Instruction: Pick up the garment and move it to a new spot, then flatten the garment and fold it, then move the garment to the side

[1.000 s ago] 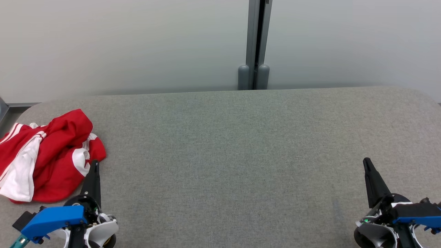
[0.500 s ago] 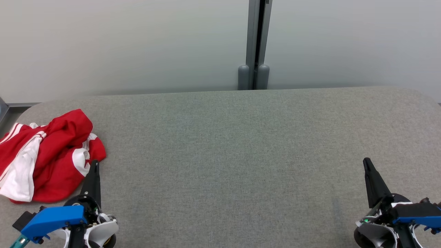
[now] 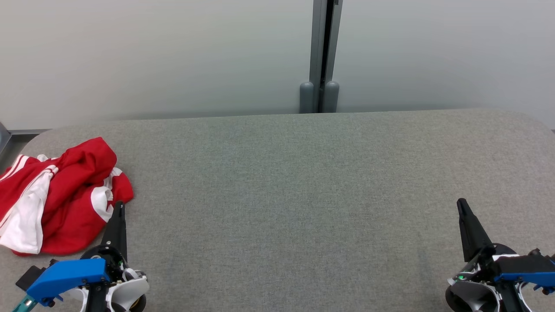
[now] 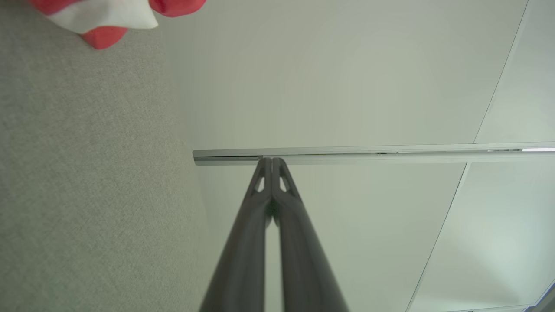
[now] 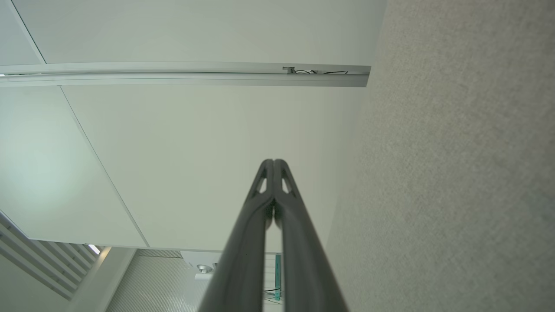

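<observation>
The left hand is nearest. Its two fingers are pressed together with nothing between them, and its tip is just beside the near right edge of the garment. Whether it touches the cloth I cannot tell. The right hand, likewise closed and empty, is well apart from the garment, far off to its right.

The garment is a red and white piece lying crumpled in a heap on the desk, and part of it runs out past the left edge of the head view. The grey desk stretches wide to the garment's right. Beyond the garment stands a pale wall.

The first step, the pick-up, looks not yet begun, since neither hand grips anything. As I judge it, the next move calls for the left hand to part its fingers, reach over the heap and pinch a raised fold. It can then carry the garment to its right, toward the open middle where there is room to flatten it.
</observation>
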{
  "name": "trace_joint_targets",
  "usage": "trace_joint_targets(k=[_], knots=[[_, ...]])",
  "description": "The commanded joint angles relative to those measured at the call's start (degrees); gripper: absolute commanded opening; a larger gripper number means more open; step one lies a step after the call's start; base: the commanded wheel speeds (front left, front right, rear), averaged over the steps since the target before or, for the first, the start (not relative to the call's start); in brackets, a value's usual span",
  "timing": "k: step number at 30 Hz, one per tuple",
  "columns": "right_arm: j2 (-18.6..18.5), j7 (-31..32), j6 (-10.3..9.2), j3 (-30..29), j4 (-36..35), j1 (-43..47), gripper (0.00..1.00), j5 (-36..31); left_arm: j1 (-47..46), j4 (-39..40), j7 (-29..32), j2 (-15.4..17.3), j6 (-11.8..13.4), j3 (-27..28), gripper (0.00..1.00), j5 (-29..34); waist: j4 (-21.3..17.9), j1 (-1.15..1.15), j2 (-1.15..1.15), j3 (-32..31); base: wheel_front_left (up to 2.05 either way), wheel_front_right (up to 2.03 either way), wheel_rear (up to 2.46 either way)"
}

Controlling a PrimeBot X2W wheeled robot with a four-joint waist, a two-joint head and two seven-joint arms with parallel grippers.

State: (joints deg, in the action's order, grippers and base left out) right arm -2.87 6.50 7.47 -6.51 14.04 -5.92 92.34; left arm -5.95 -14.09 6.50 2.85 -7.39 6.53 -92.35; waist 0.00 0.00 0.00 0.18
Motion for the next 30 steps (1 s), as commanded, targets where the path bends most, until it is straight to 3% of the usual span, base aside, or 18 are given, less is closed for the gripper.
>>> trace_joint_targets(k=[1, 27, 28, 30], knots=[[0.03, 0.18, 0.05, 0.02, 0.07, -0.61, 0.00, 0.16, -0.55, 0.07, 0.23, 0.05, -0.26, 0.03, 0.00, -0.14, 0.00, 0.00, 0.00, 0.00, 0.00, 0.00, 0.00], [0.03, 0.18, 0.05, 0.02, 0.07, -0.61, 0.00, 0.16, -0.56, 0.07, 0.23, 0.05, -0.26, 0.02, 0.00, -0.14, 0.00, 0.00, 0.00, 0.00, 0.00, 0.00, 0.00], [0.02, 0.00, 0.00, 0.00, 0.06, 0.05, 1.00, 0.00, 0.04, -0.10, -0.03, -0.02, 0.01, 0.00, 1.00, 0.00, 0.00, 0.00, 0.00, 0.00, 0.00, 0.00, 0.00], [0.19, -0.02, -0.07, 0.03, 0.94, 0.83, 1.00, -0.01, 0.83, -1.00, -0.04, -0.15, 0.02, -0.02, 1.00, 0.01, 0.00, 0.00, 0.00, 0.00, 0.00, 0.00, 0.00]])
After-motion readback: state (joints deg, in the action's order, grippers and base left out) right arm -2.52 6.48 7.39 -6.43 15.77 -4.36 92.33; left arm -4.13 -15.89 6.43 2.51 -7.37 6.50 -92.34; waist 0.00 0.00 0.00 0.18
